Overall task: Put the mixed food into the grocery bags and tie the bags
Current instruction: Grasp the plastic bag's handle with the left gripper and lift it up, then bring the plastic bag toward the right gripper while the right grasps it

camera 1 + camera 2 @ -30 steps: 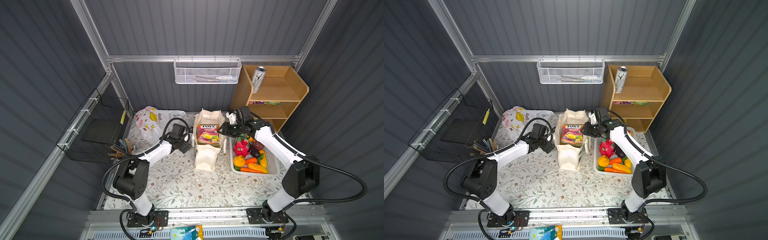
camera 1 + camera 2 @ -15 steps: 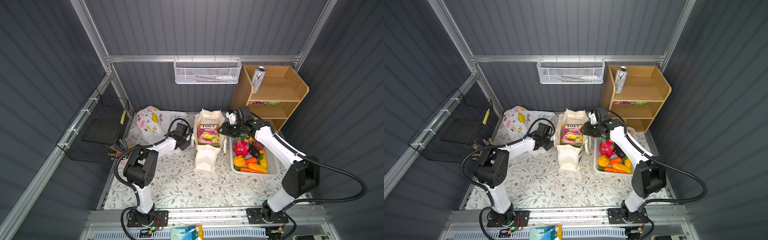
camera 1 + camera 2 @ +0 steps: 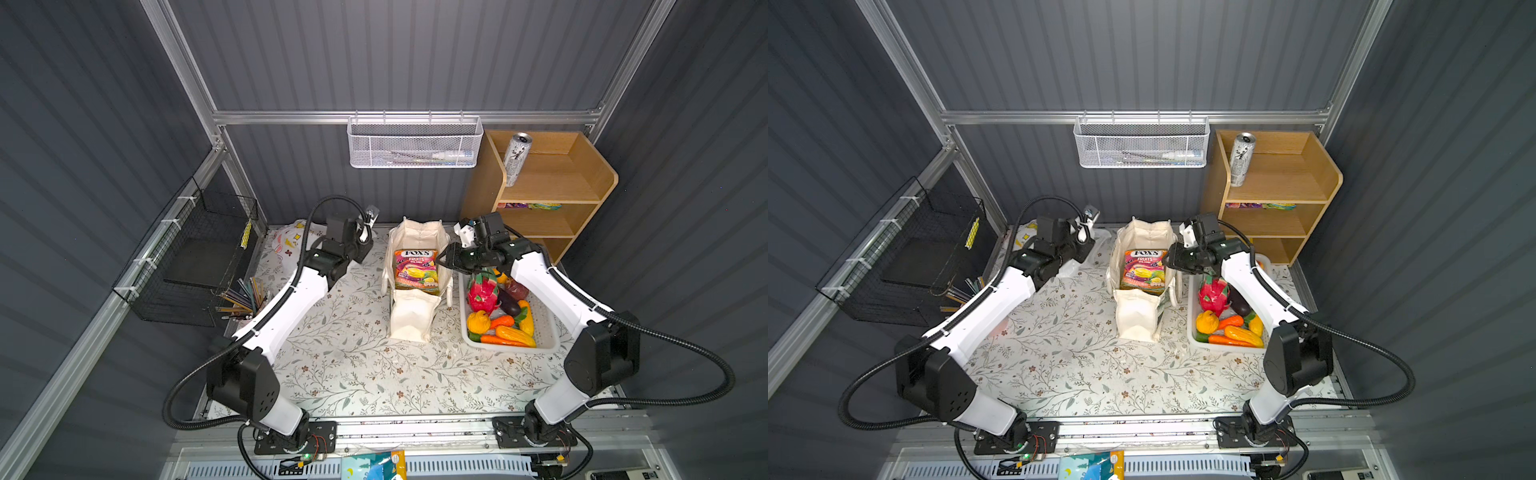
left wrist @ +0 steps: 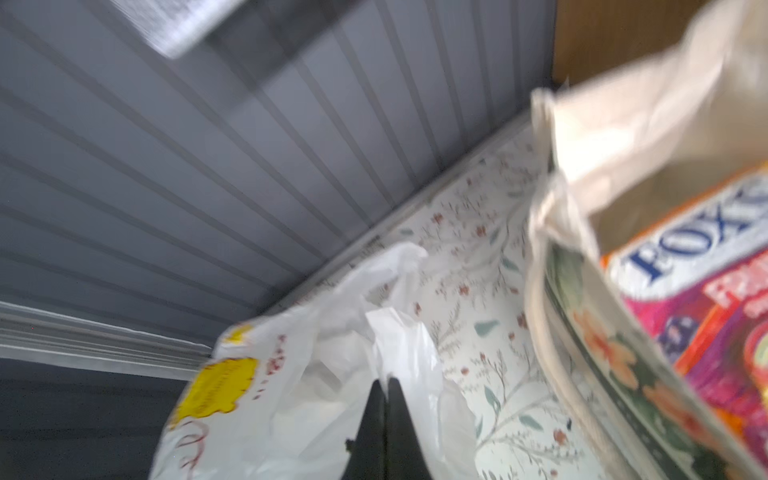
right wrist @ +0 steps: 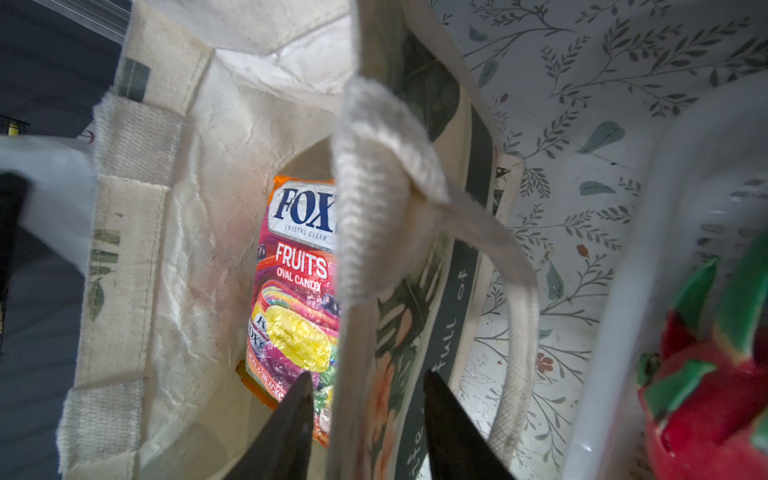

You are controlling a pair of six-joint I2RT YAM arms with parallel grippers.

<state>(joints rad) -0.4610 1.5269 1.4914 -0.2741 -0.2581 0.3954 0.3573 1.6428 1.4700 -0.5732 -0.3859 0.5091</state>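
We see, on the floral tablecloth (image 3: 353, 365), a wooden shelf (image 3: 557, 183) at far right, the cream canvas tote (image 3: 409, 320) standing open at far centre, the white basket (image 3: 511, 348) of toy fruit and vegetables (image 3: 503, 332) just right of it, and the printed plastic bag (image 4: 291, 374) crumpled at far left. A candy packet (image 3: 417, 270) lies inside the tote; a silver can (image 3: 515, 160) stands atop the shelf. The right gripper (image 5: 366, 374) is spread astride the tote's right wall, one finger inside, one outside; the left gripper (image 4: 384, 380) is pressed together at the plastic bag, and we cannot tell whether film is caught.
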